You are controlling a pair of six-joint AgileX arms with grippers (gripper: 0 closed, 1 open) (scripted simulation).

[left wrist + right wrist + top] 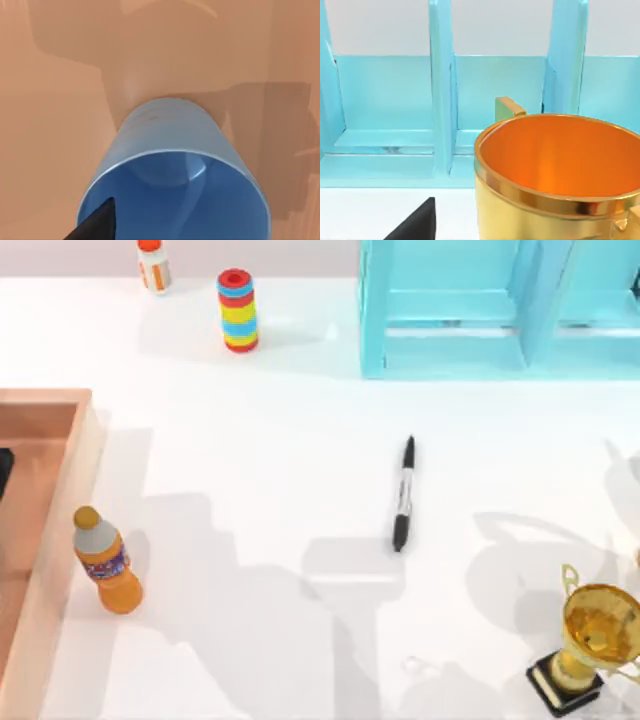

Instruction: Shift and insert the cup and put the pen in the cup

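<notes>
While our left pincer [95, 222] hovers over the cup [172, 165] inside the wooden tray [60, 500] at the worktop's left, jaw state beyond telling, a glancing finger may tip it. The pen [403, 493] lies mid-worktop, well apart.

Blue cup [170, 165], open mouth toward camera, against orange-brown surface [50, 100].

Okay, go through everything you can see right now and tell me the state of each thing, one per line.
cup: in the wooden tray, mouth toward the left wrist camera, nothing inside.
pen: lying flat on the table, capped, untouched.
orange bottle: upright, capped, beside the tray.
trophy: upright, near the table's right edge.
ring stack: upright.
blue rack: compartments bare.
</notes>
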